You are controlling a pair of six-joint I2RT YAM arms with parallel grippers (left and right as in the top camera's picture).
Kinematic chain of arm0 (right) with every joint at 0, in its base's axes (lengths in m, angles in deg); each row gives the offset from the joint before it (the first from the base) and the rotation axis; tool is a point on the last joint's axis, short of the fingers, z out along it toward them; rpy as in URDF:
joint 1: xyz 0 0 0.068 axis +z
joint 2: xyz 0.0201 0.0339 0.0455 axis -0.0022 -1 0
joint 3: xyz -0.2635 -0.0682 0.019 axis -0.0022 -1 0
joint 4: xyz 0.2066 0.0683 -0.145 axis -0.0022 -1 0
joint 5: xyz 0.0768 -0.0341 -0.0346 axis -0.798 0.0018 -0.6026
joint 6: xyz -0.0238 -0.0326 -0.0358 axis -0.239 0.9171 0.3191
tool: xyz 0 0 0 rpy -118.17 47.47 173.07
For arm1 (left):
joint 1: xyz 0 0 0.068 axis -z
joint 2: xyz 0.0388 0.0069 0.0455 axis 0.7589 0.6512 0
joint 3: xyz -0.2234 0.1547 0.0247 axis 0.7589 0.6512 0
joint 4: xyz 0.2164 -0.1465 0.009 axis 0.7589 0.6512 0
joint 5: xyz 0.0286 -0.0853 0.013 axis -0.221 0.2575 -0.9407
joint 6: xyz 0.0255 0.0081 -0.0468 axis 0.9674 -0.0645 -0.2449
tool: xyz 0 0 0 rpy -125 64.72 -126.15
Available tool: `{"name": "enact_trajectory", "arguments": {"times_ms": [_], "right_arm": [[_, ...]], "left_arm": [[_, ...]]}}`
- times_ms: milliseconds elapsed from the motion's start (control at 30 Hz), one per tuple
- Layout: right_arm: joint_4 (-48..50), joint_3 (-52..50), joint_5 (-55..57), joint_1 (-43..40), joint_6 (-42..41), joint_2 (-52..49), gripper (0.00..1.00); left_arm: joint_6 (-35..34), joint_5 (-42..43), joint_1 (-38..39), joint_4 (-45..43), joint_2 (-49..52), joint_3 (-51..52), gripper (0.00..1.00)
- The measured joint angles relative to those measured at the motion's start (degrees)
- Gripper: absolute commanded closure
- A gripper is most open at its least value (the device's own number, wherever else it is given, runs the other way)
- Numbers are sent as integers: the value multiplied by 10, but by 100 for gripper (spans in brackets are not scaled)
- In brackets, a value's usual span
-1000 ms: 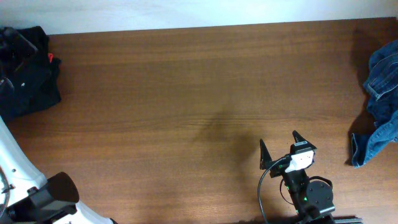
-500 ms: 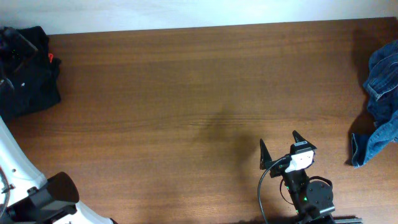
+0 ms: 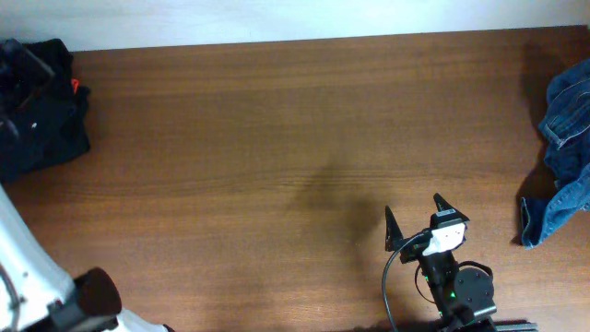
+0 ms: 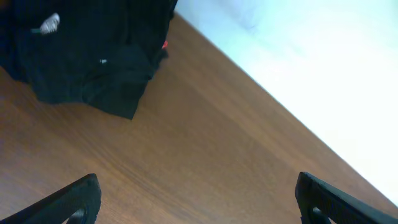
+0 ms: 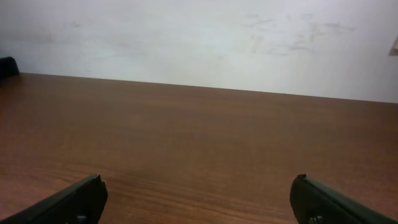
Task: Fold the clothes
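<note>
At far-left corner of table (image 3: 277, 111): black clothes (image 3: 41, 111) bunched in a heap. Blue denim garment (image 3: 564, 148) crumpled at right edge. Both empty: left fingers (image 4: 78, 199) spread wide, over table near the black heap; right fingers (image 3: 390, 226) wide too, by front edge.

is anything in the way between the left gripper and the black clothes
Nothing visible does. In the left wrist view, only bare wooden table lies between the open left gripper and the black clothes, which sit in a crumpled pile near the table's far edge.
</note>
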Motion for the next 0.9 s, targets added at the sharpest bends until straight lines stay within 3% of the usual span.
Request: {"name": "enact_trajectory", "arguments": {"times_ms": [167, 500, 700, 900], "right_arm": [[0, 0, 0, 0, 0, 0, 1], [0, 0, 0, 0, 0, 0, 1], [0, 0, 0, 0, 0, 0, 1], [0, 0, 0, 0, 0, 0, 1]], "left_arm": [[0, -4, 5, 5, -66, 0, 1], [1, -53, 78, 99, -178, 50, 1], [0, -68, 113, 71, -280, 231, 1], [0, -71, 120, -88, -407, 489, 1]]}}
